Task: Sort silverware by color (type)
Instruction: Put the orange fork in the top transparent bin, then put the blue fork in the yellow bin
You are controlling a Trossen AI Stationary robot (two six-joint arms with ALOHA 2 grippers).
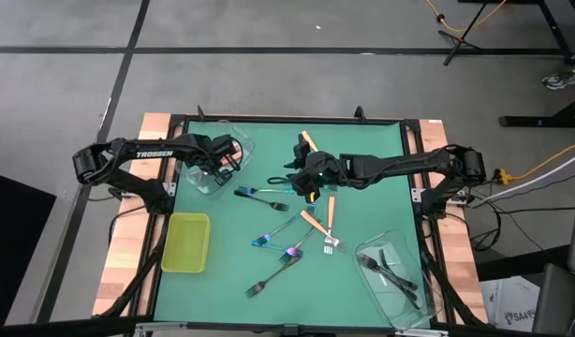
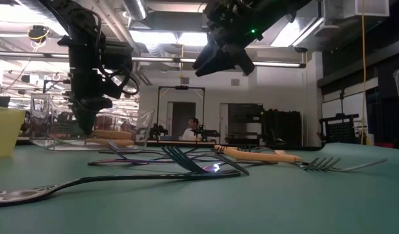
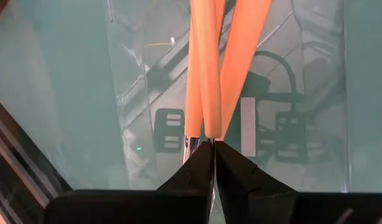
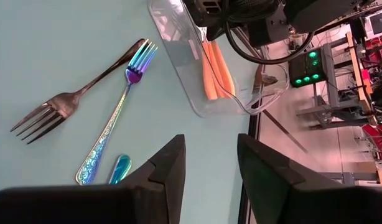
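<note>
A green mat (image 1: 269, 140) covered the table, wooden edging at its sides, on a grey floor crossed by dark lines. The silverware (image 1: 297, 234) lay scattered mid-mat, with dark forks in a clear tub (image 1: 397, 271) and two orange-handled ones in another tub (image 1: 213, 164). The left gripper (image 3: 213, 146) hung over that tub, fingers nearly together, holding an orange-handled piece. The right gripper (image 4: 209, 162) hovered mid-mat, parted and empty. Beyond stood a lit workshop (a person seated far back).
</note>
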